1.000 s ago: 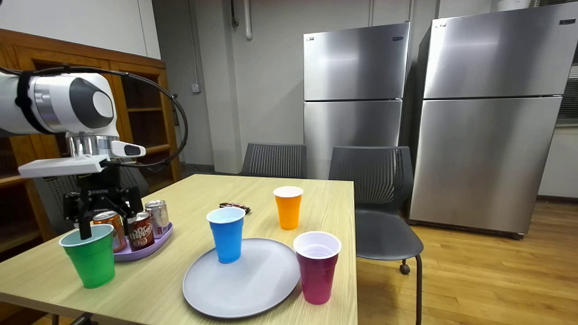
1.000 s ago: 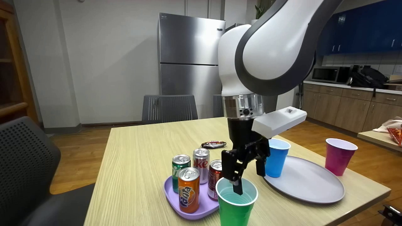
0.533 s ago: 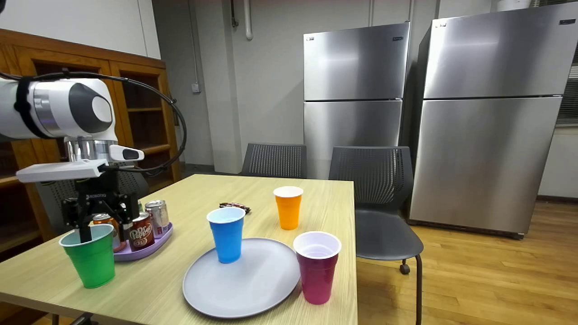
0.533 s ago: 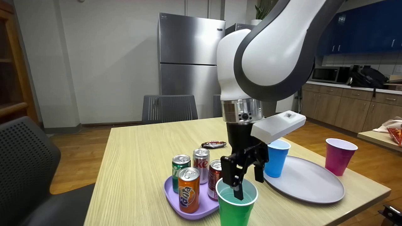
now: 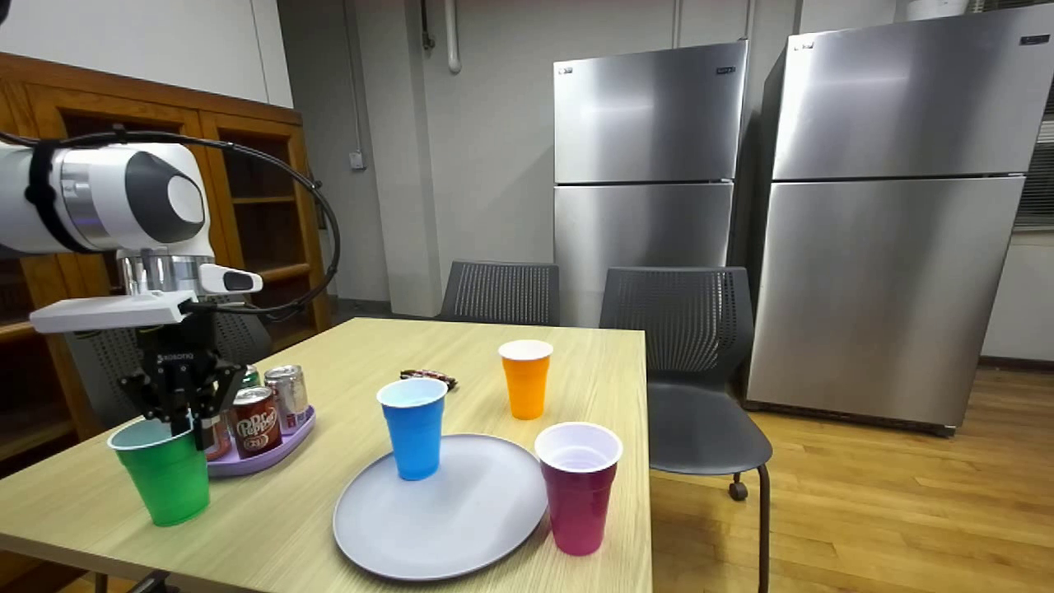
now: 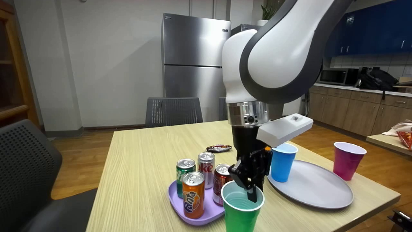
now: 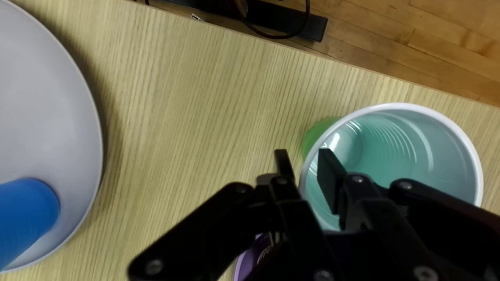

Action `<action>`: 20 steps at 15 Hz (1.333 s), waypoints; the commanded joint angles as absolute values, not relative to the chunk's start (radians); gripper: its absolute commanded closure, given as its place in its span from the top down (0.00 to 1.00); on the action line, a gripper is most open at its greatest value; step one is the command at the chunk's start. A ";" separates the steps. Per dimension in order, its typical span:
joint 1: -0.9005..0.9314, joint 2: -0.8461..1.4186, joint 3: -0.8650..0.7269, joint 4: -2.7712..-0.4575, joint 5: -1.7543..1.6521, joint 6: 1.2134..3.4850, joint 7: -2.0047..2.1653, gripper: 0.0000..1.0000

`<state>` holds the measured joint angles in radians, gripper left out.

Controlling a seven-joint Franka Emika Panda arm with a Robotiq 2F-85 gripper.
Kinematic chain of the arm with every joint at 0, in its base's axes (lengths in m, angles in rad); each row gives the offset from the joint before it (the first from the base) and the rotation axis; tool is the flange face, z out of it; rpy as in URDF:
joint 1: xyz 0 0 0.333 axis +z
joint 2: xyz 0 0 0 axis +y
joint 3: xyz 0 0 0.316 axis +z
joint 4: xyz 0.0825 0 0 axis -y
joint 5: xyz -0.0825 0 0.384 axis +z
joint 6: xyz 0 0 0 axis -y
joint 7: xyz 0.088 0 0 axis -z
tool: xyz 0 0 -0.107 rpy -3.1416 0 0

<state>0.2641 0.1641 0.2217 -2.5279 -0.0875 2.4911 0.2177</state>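
Note:
A green cup (image 5: 169, 486) with a white rim stands upright on the table, also low in an exterior view, where the green cup (image 6: 242, 217) is cut off by the frame's bottom. My gripper (image 7: 301, 156) points down over the near wall of this cup (image 7: 414, 156). One black finger (image 7: 330, 175) is inside the cup and the other is outside, the white rim between them. A narrow gap shows on each side of the rim, so the jaws stand partly open. Beside the cup, a purple tray (image 6: 209, 220) bears an orange Fanta can (image 6: 193, 201) and several other cans.
A grey plate (image 5: 486, 527) carries a blue cup (image 5: 414, 436). Near it stand a maroon cup (image 5: 579, 502) and an orange cup (image 5: 527, 387). A wrapped snack (image 6: 219, 148) lies behind the tray. Dark chairs (image 5: 683, 329) surround the table. The table's edge runs close past the green cup.
My gripper has lowered slightly, and its fingers have closed in from wide apart to a narrow gap around the cup's rim. The cup has not visibly moved.

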 commanded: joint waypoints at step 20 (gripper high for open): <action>0.283 -0.117 0.268 -2.504 0.172 2.419 0.062 0.01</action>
<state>0.2819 -0.0472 0.2724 -2.5094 0.1145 2.4906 0.1186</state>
